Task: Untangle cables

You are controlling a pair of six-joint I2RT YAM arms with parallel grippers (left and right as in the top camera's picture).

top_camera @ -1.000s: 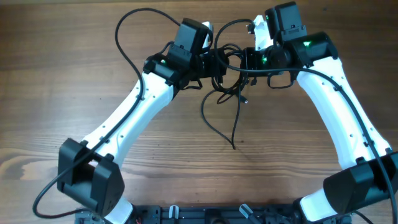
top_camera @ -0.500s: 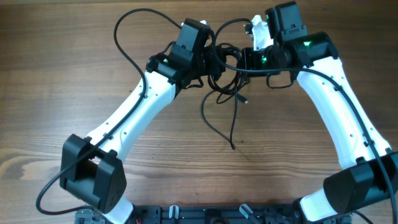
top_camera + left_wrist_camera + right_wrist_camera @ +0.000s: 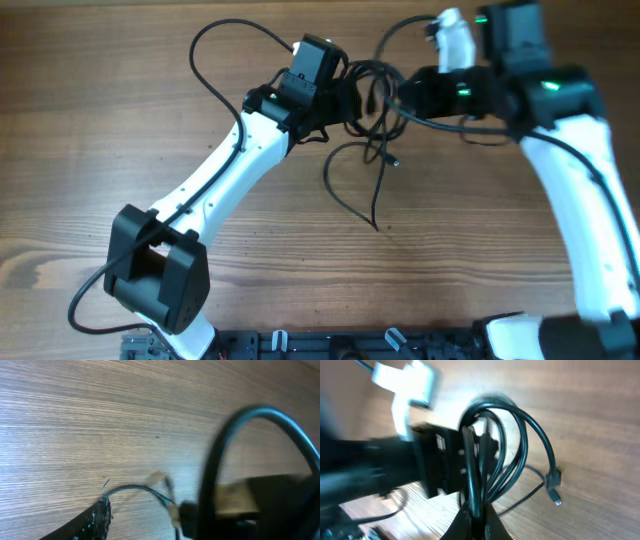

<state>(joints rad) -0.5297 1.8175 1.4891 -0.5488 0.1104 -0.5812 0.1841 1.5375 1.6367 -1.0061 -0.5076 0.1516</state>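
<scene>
The cables point(image 3: 372, 92) form a black tangle hanging between my two grippers at the far middle of the table. Loose ends trail down to the wood, one ending in a small plug point(image 3: 394, 160). My right gripper point(image 3: 405, 95) is shut on one strand of the cables point(image 3: 520, 445); in the right wrist view its fingers point(image 3: 492, 527) pinch that strand and the plug point(image 3: 554, 482) dangles at the right. My left gripper point(image 3: 345, 98) sits against the tangle's left side. In the blurred left wrist view one finger point(image 3: 97, 520) stands apart, with bare wood beside it and a cable loop point(image 3: 215, 460) crossing close.
The wooden table point(image 3: 100, 150) spreads all round. The left arm's own thick wire point(image 3: 215, 60) arcs over the far left. Dark fixtures point(image 3: 330, 345) line the near edge. A white part point(image 3: 450, 30) sticks out on the right arm.
My right arm has swung to the right with its strand. The left gripper has barely moved and stays at the tangle.
</scene>
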